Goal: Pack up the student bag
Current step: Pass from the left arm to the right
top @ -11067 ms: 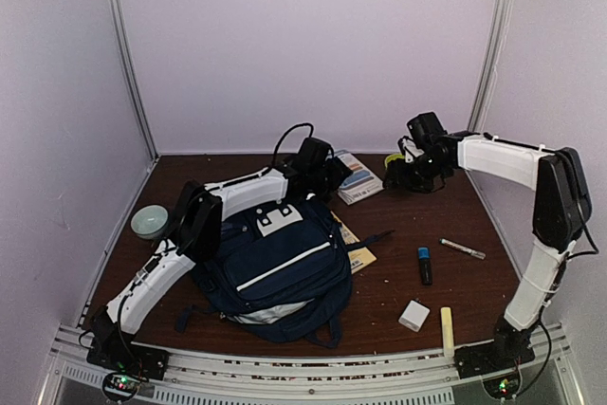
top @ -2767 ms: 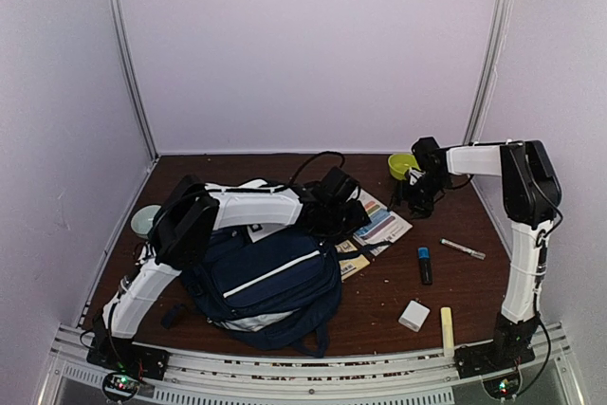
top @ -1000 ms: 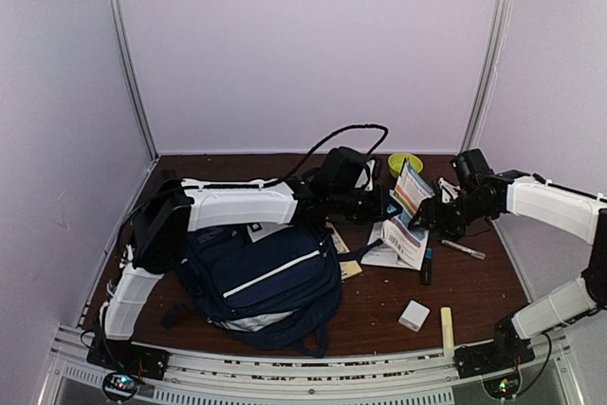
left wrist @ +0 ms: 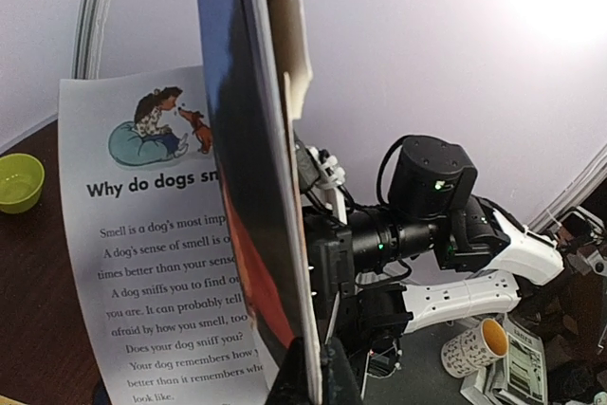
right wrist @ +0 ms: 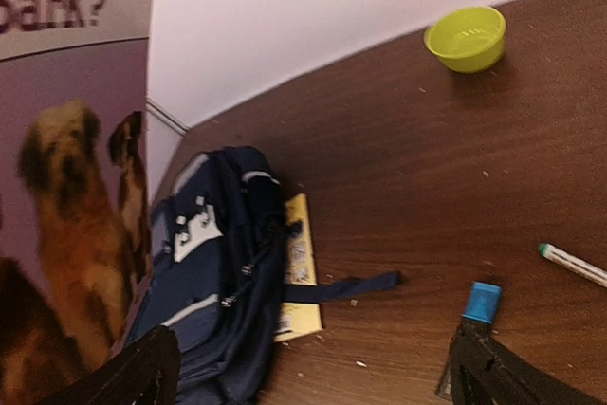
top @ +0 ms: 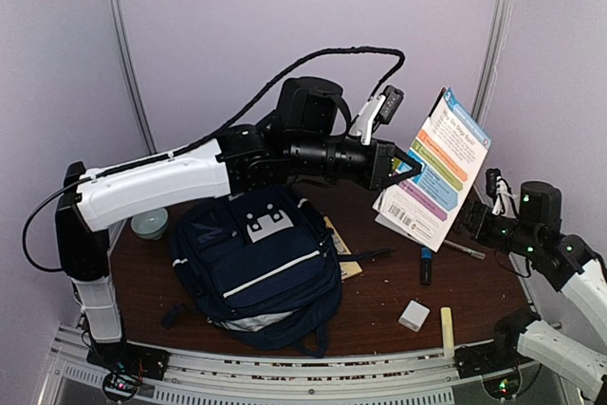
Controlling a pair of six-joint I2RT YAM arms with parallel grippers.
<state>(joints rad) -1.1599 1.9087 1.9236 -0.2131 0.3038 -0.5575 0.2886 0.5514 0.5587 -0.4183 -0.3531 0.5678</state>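
**Left arm is holding a dog book aloft beside the bag**

The student bag [top: 261, 258] is lying flat on the counter [top: 379, 291], its white stripe and dotted white patch facing up. A dark strap is trailing out from its right side. Its opening cannot be made out in any view.

The left gripper [top: 410, 166] is reaching out above and to the right of the bag and is clenching the edge of a thin children's book [top: 436, 168]. The book is hanging clear of the counter, up and to the right of the bag, tilted with its coloured back cover toward the top camera. The left wrist view is showing a loose page about dogs fanning away from the cover.

The right gripper [top: 474, 220] is hovering farther right of the bag, just beside the book's lower corner. Its jaws are standing wide apart and gripping nothing; whether a finger is brushing the book cannot be told.

A yellow booklet [right wrist: 297, 267] is sticking out from under the bag's right edge. Farther right of the bag, a blue highlighter [top: 425, 265] and a white pen [top: 463, 249] are lying apart. A white box [top: 413, 315] and a pale yellow stick [top: 446, 329] are lying to the bag's lower right. A lime bowl [right wrist: 467, 38] is sitting well beyond the bag, and a pale bowl [top: 150, 224] is sitting just left of it.
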